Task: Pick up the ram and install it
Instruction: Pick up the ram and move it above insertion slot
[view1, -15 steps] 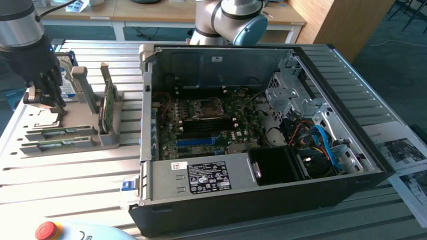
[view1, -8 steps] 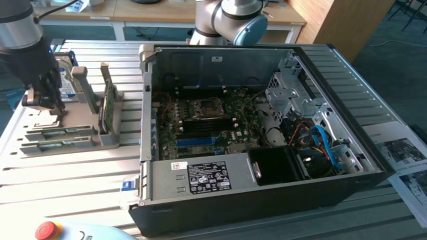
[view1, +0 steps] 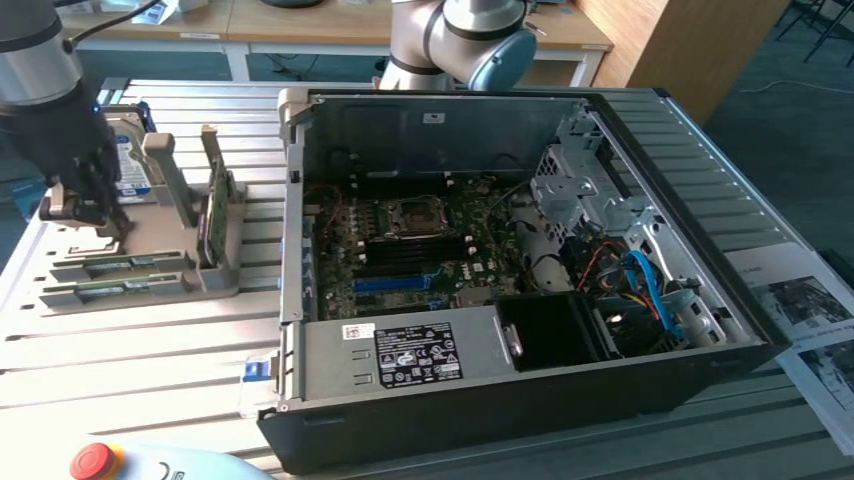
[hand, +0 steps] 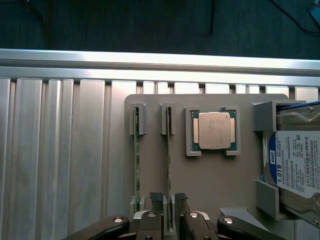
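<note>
**Gripper** (hand: 168, 199): two-fingered and released. The black pads (hand: 156, 198) stand apart, one to each side of a board, with a gap showing on both sides. Nothing is grasped. In the exterior view the gripper (view1: 83, 212) hangs low over the holder.

**Ram** (hand: 169, 150): a narrow green stick seated on edge in slotted brackets. It lies directly between the gripper's pads and runs away from them along the holder.
- Handling (judged): light and stiff along its length, but thin and brittle. The chips and contact edge are vulnerable to scraping.
- Hold (judged): best taken across the two flat faces with modest pressure and kept square, so it lifts out of the brackets without twisting.

**Second ram stick** (hand: 136, 155): also on edge, just beside the gripper and parallel to the first, outside the pads.

**Holder** (hand: 210, 180): a grey plate with moulded brackets, directly beneath the gripper. It carries the parts listed here.

**Processor** (hand: 215, 131): a square chip with a metal lid, lying flat in its own frame. It is ahead of the gripper, on the side opposite the second stick.

**Hard drive** (hand: 295, 165): blue-and-white label, standing in brackets farther out on the processor's side.

**Bench** (hand: 60, 150): slatted aluminium under the holder.

**Computer case** (view1: 534, 250): side panel off and motherboard (view1: 414, 250) exposed. It stands well apart from the gripper, toward the exterior view's right.
</note>
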